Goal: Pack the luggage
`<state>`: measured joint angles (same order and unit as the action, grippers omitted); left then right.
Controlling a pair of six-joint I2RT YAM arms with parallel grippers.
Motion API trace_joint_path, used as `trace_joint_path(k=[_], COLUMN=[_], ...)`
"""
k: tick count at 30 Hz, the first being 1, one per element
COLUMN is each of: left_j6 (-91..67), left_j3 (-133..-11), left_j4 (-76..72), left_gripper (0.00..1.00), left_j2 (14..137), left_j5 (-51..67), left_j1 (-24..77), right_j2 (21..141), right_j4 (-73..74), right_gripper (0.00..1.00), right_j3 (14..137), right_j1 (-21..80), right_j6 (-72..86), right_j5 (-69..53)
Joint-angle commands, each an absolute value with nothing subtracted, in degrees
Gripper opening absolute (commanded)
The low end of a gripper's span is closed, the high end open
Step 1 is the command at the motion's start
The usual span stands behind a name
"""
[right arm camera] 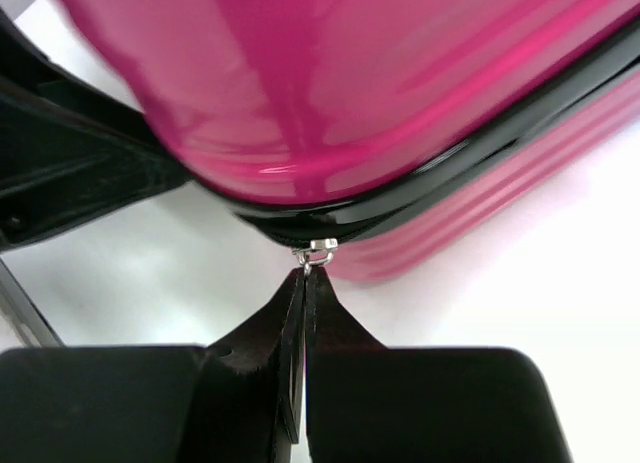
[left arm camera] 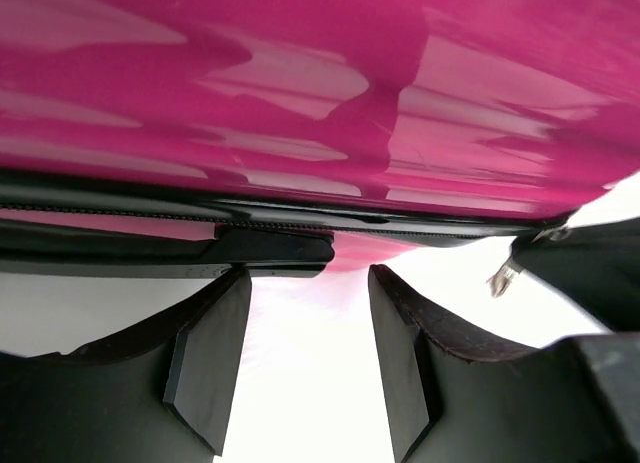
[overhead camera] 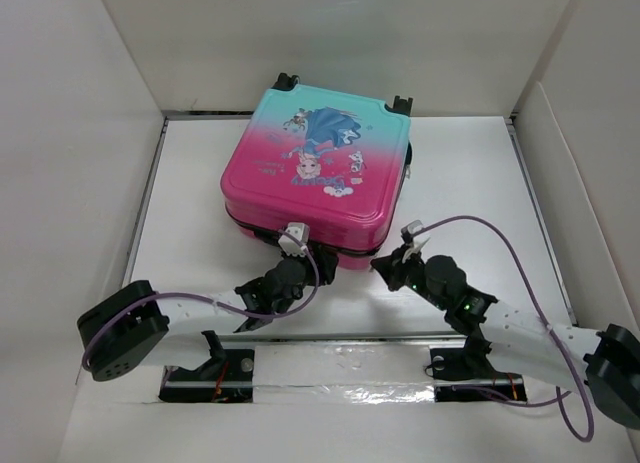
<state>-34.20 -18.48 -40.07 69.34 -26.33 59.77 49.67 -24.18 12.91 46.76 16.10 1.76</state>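
Note:
The luggage (overhead camera: 315, 153) lies flat and closed on the white table, its pink-to-teal princess lid facing up. My right gripper (overhead camera: 382, 264) is at the case's near right corner. In the right wrist view it (right arm camera: 305, 275) is shut on the zipper pull, whose silver ring (right arm camera: 318, 251) shows just above the fingertips against the black zipper seam of the luggage (right arm camera: 350, 93). My left gripper (overhead camera: 283, 258) sits at the near edge of the case. It (left arm camera: 308, 278) is open, with only bare table between its fingers, just below the luggage (left arm camera: 320, 103).
White walls (overhead camera: 80, 133) box in the table on three sides. A metal rail (overhead camera: 340, 358) with the arm bases runs along the near edge. Purple cables (overhead camera: 500, 233) loop over both arms. The right gripper's body (left arm camera: 590, 273) shows close to the left gripper's right.

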Motion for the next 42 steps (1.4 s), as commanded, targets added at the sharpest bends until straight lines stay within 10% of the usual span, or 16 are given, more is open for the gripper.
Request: trace_joint_path(k=[1, 12, 23, 31, 42], left_j6=[-33.05, -35.07, -39.28, -43.85, -59.94], left_j3=[-25.04, -23.03, -20.29, -31.01, -34.63], left_j4=[-52.11, -51.78, -15.40, -18.36, -28.03], left_gripper=[0.47, 0.49, 0.57, 0.61, 0.60], left_j2=[73.20, 72.17, 33.42, 37.87, 64.66], left_j5=[-25.06, -21.88, -37.24, -36.14, 12.29], left_j1=[57.92, 57.92, 54.59, 33.52, -13.00], right_j2=[48.86, 77.33, 68.47, 63.20, 56.60], right_j4=[-20.21, -43.64, -35.07, -31.83, -25.57], right_gripper=[0.00, 0.00, 0.00, 0.00, 0.00], right_j3=[14.23, 26.19, 22.94, 20.12, 19.25], right_j1=[55.27, 66.45, 64.43, 63.37, 62.84], right_j6=[22.58, 32.26, 31.64, 30.76, 27.33], right_j5=[-0.71, 22.04, 21.36, 18.28, 15.65])
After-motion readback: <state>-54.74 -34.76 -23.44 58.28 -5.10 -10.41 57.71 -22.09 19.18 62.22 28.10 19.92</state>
